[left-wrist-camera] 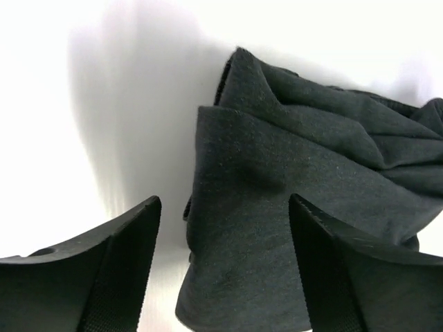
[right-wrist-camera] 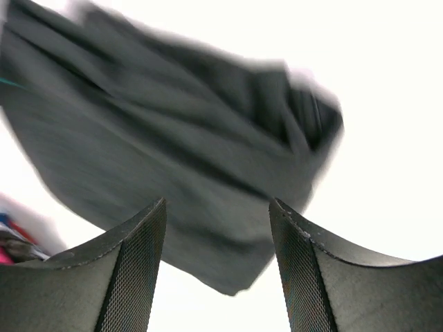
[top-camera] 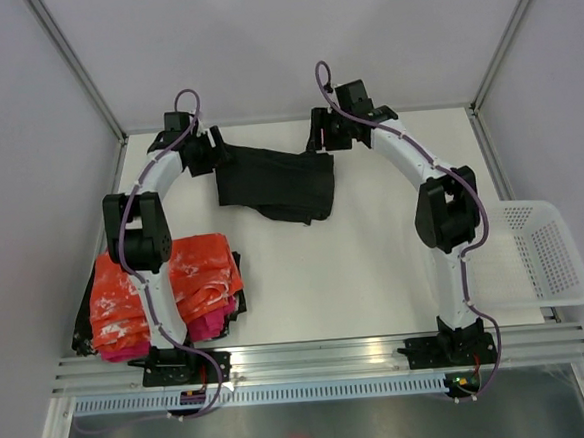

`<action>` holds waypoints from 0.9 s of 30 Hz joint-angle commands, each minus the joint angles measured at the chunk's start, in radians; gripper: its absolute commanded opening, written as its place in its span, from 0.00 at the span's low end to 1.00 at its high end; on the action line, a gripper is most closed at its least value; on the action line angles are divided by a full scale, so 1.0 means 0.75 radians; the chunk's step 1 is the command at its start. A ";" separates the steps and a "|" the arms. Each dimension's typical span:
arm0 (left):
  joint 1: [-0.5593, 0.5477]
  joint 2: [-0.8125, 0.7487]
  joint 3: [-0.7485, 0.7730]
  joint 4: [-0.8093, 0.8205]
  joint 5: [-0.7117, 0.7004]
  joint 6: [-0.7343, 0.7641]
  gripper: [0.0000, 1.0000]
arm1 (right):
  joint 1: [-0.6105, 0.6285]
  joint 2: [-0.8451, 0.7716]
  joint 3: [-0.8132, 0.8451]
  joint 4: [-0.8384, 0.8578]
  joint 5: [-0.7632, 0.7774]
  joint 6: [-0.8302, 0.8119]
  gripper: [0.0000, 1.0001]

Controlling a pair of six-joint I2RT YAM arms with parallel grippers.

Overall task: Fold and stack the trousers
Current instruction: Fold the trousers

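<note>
While the trousers [top-camera: 275, 185] lie thus: a dark folded bundle at the far end of the table [top-camera: 376, 273], flat between the two grippers, one corner trailing toward the near side.
Left gripper [left-wrist-camera: 225, 200]: jaws spread wide above the bundle's left edge, clasping nothing; the cloth seen in the gap rests on the table.
Right gripper [right-wrist-camera: 218, 202]: jaws likewise parted, nothing clasped, hovering by the right edge; its view is blurred.
Why placed so: an arm at each end suits a two-handed fold, each taking one edge.
Fold: judged partly done; layers uneven, edges not squared.
Stack: orange-and-white garment [top-camera: 147, 289] over a pink garment [top-camera: 211, 323] at the near left, probably the pile the trousers should join.
Basket [top-camera: 547, 256]: white, overhanging the table's right edge at the near corner, well apart from the cloth.
Risk: soft fabric may slump or unfold when lifted by its edges.
</note>
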State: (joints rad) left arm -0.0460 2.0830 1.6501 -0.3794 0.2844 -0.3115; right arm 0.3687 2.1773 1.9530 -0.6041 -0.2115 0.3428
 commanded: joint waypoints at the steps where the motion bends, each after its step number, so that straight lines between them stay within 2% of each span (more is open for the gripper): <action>1: 0.004 0.006 0.182 -0.107 -0.070 0.035 0.81 | -0.001 -0.038 0.108 0.110 -0.137 -0.042 0.68; 5: -0.002 -0.026 0.264 -0.243 0.038 -0.035 0.81 | -0.001 0.054 0.112 0.186 -0.140 -0.052 0.65; 10: -0.035 -0.127 0.166 -0.349 0.075 -0.084 0.73 | -0.001 0.185 0.174 0.141 -0.127 -0.203 0.63; 14: -0.049 -0.131 0.109 -0.451 0.110 -0.035 0.66 | -0.003 0.255 0.190 0.157 -0.139 -0.383 0.62; 17: -0.049 -0.076 0.095 -0.531 0.112 0.027 0.62 | -0.003 0.304 0.233 0.177 -0.113 -0.424 0.62; 19: -0.049 -0.017 0.099 -0.570 0.069 0.027 0.55 | -0.001 0.330 0.251 0.184 -0.056 -0.426 0.66; 24: -0.049 0.100 0.080 -0.517 0.007 -0.049 0.50 | -0.001 0.351 0.264 0.202 -0.008 -0.445 0.66; 26: -0.049 0.159 0.113 -0.521 -0.045 -0.069 0.49 | -0.001 0.359 0.253 0.198 -0.021 -0.445 0.63; 27: -0.049 0.170 0.129 -0.513 -0.064 -0.080 0.47 | -0.001 0.361 0.249 0.192 -0.025 -0.449 0.52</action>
State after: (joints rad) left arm -0.0845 2.1612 1.7187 -0.7612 0.3088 -0.3389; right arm 0.3691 2.4237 2.1063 -0.4808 -0.2493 0.0399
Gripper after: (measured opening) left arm 0.486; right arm 0.561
